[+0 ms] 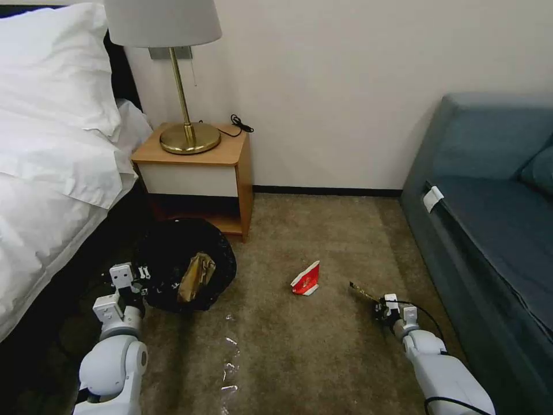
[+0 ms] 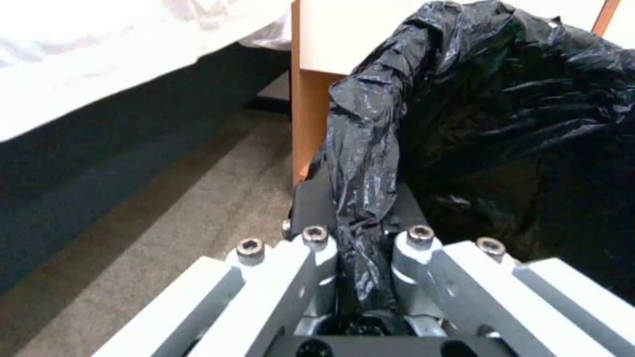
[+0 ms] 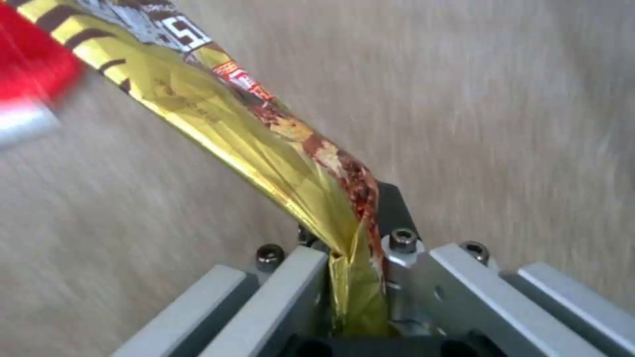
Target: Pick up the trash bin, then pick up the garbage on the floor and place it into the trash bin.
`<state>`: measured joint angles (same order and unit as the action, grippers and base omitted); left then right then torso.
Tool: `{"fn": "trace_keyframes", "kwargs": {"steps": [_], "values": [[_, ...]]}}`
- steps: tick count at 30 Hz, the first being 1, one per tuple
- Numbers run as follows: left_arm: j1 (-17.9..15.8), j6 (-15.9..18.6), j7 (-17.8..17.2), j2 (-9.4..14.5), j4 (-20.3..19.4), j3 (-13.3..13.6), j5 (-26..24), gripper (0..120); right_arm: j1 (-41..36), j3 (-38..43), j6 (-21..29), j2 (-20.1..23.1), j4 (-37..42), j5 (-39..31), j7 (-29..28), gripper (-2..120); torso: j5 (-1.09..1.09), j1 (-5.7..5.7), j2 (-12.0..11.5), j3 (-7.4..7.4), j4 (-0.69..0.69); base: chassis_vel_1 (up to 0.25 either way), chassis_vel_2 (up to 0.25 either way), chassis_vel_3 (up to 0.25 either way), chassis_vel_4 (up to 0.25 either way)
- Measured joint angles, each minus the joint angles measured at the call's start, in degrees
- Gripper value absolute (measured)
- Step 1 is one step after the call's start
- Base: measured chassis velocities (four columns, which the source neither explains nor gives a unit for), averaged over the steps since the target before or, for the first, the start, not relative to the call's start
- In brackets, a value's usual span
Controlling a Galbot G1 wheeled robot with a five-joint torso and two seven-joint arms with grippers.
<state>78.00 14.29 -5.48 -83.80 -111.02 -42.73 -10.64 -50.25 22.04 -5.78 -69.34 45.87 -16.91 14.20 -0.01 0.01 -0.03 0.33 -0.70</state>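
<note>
The trash bin (image 1: 185, 264), lined with a crinkled black bag (image 2: 503, 124), hangs beside the bed with a crumpled brown paper bag (image 1: 196, 276) inside. My left gripper (image 1: 140, 283) is shut on the bag-covered rim (image 2: 360, 238). My right gripper (image 1: 377, 308) sits low over the carpet near the sofa, shut on one end of a flat yellowish-brown snack wrapper (image 3: 265, 134), which sticks out towards the middle of the floor (image 1: 363, 291). A red-and-white carton (image 1: 306, 279) lies on the carpet between the two arms; it also shows as a red blur (image 3: 30, 74).
A wooden nightstand (image 1: 199, 173) with a brass lamp (image 1: 187, 135) stands just behind the bin. The bed (image 1: 46, 173) runs along the left, a blue sofa (image 1: 495, 219) along the right. Clear plastic scraps (image 1: 229, 363) lie on the carpet in front.
</note>
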Motion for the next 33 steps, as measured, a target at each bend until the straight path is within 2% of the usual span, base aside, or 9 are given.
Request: {"fn": "trace_keyframes", "kwargs": {"steps": [4, 7, 15, 16, 19, 22, 24, 33], "values": [[-0.1, 0.0, 0.0, -0.3, 0.2, 0.5, 0.4, 4, -0.5, -1.0, -3.6, -0.5, 3.3, 0.0, -1.1, 0, -0.01, 0.0, 0.0, 0.0, 0.0, 0.0, 0.0, 0.0, 0.0], [-0.1, -0.2, 0.0, -0.6, 0.7, 1.0, 0.9, 4, -0.4, -3.3, -8.2, -1.7, 6.1, 1.6, -3.4, 0, 0.02, 0.0, 0.0, 0.0, 0.01, 0.0, 0.0, 0.0, 0.0], [-0.7, -0.3, 0.0, -0.8, 1.4, 1.9, 1.4, 4, 2.1, -10.4, -10.6, -2.5, 15.4, 5.2, -6.7, 0, -0.02, 0.0, 0.0, -0.01, 0.02, 0.0, 0.0, 0.0, 0.0], [-0.7, -0.3, 0.0, -0.8, 1.4, 1.9, 1.4, 4, 2.1, -10.4, -10.6, -2.5, 15.4, 5.2, -6.7, 0, -0.02, 0.0, 0.0, -0.01, 0.02, 0.0, 0.0, 0.0, 0.0], [-1.5, -0.3, 0.0, -1.0, 2.1, 2.5, 1.7, 4, 5.8, -17.3, -9.9, -3.0, 21.9, 2.7, -11.4, 0, -0.02, 0.0, 0.0, 0.0, 0.03, 0.0, 0.0, 0.0, 0.0], [-1.7, -0.3, -0.1, -1.1, 2.4, 2.7, 1.8, 4, 6.7, -19.1, -9.5, -3.4, 23.9, 2.0, -12.5, 0, -0.01, 0.0, 0.0, 0.0, 0.02, 0.0, 0.0, 0.0, 0.0], [-2.0, -0.4, 0.0, -1.3, 3.0, 3.1, 2.0, 4, 8.7, -23.7, -8.2, -4.6, 29.1, 0.3, -15.2, 0, -0.02, 0.0, 0.0, 0.0, 0.03, 0.0, 0.0, 0.0, 0.0], [-2.4, -0.4, -0.1, -1.5, 3.4, 3.6, 2.2, 4, 10.5, -33.7, -4.8, -6.3, 39.1, -5.2, -22.2, 0, -0.01, 0.0, 0.0, 0.0, 0.02, 0.0, 0.0, 0.0, 0.0]]}}
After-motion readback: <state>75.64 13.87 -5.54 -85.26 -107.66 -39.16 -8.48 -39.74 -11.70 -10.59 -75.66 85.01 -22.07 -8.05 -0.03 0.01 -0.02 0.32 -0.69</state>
